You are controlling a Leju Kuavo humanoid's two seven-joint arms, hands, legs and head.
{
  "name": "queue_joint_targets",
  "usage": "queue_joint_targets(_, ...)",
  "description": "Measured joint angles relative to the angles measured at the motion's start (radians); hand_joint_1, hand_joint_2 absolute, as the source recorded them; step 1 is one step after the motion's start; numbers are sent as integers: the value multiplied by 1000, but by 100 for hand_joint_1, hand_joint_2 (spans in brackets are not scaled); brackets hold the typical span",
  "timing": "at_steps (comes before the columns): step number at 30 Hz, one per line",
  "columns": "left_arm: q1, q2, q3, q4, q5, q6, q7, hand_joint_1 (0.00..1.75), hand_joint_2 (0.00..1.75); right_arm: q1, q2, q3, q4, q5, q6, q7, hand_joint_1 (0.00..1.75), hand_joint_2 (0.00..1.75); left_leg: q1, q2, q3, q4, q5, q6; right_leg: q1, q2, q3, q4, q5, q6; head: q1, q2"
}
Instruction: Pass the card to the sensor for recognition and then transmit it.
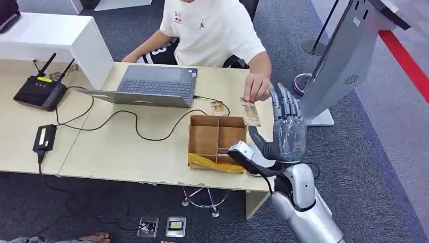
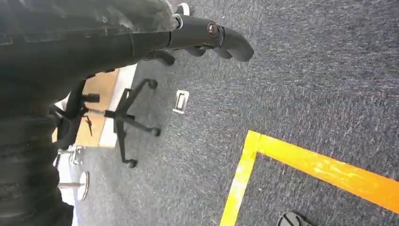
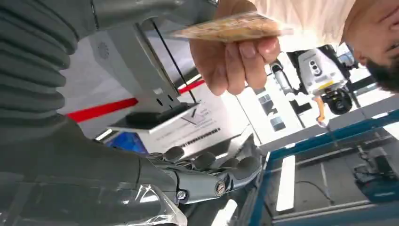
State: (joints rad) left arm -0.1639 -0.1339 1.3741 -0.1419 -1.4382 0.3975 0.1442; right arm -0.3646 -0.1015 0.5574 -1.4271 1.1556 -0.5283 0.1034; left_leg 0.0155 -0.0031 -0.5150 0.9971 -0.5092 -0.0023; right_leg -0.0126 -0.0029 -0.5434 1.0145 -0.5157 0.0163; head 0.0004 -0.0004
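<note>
My right robot hand [image 1: 286,129] is spread, empty; the person's hand [image 1: 257,87] dangles the card [image 1: 249,112] just beside its fingertips.

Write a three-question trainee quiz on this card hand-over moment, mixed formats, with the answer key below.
1. True or false: the robot's right hand already grips the card.
2. Who holds the card? A) the person's hand B) the robot's left hand C) nobody, it lies in the cardboard box
3. Fill in: the open laptop sits on the ____.

Key: 1 false, its fingers are spread beside the card; 2 A; 3 desk.
</note>
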Motion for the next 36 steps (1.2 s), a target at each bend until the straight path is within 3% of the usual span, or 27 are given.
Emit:
queue_joint_targets(5, -1, 3, 0, 0, -21, -4, -6, 0, 175, -7, 2, 64, 0, 159, 38, 64, 0, 175, 0, 0, 0, 0, 0, 0, 0, 0, 0, 0, 0, 0, 0, 0)
queue_joint_targets(10, -1, 5, 0, 0, -27, -7, -6, 0, 175, -10, 2, 100, 0, 191, 55, 83, 0, 175, 0, 0, 0, 0, 0, 0, 0, 0, 0, 0, 0, 0, 0, 0)
queue_joint_targets(11, -1, 5, 0, 0, -27, -8, -6, 0, 175, -10, 2, 106, 0, 193, 56, 84, 59, 175, 0, 0, 0, 0, 0, 0, 0, 0, 0, 0, 0, 0, 0, 0)
queue_joint_targets(12, -1, 5, 0, 0, -28, -9, -6, 0, 175, -10, 2, 111, 0, 194, 59, 86, 94, 175, 0, 0, 0, 0, 0, 0, 0, 0, 0, 0, 0, 0, 0, 0)
queue_joint_targets(13, -1, 5, 0, 0, -28, -9, -6, 0, 175, -11, 2, 115, 0, 194, 61, 87, 162, 175, 0, 0, 0, 0, 0, 0, 0, 0, 0, 0, 0, 0, 0, 0)
queue_joint_targets(20, -1, 6, 0, 0, -34, -13, -9, 0, 175, -11, 1, 132, 0, 186, 64, 93, 175, 175, 0, 0, 0, 0, 0, 0, 0, 0, 0, 0, 0, 0, 0, 0)
queue_joint_targets(36, -1, 11, 0, 0, -42, -14, -12, 0, 175, -15, -10, 147, 3, 135, 51, 101, 175, 175, 0, 0, 0, 0, 0, 0, 0, 0, -1, 0, 0, 0, 0, 0)
